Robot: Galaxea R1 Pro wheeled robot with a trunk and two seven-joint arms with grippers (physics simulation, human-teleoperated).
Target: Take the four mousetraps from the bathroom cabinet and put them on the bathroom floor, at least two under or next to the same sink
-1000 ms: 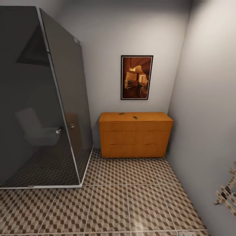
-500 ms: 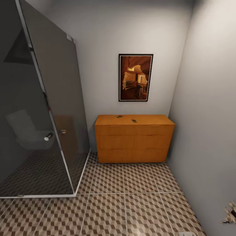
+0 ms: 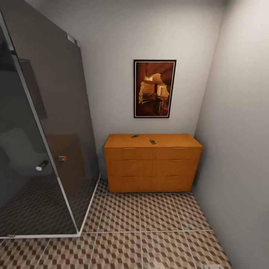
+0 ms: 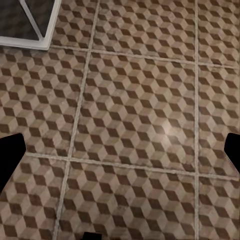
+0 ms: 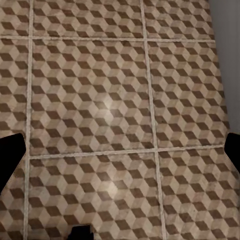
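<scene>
Home bathroom: glass shower enclosure, tiled floor

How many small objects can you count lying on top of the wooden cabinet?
2. One lies near the back edge of the cabinet top at, the other nearer the middle at. Too small to identify; more may be hidden inside.

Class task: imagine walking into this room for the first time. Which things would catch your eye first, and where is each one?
Probably the orange-brown cabinet against the far wall, with two small dark items on its top, too small to identify. Above it hangs a dark-framed picture. A smoked-glass shower enclosure fills the left side, and the cube-patterned floor spreads across the foreground.
</scene>
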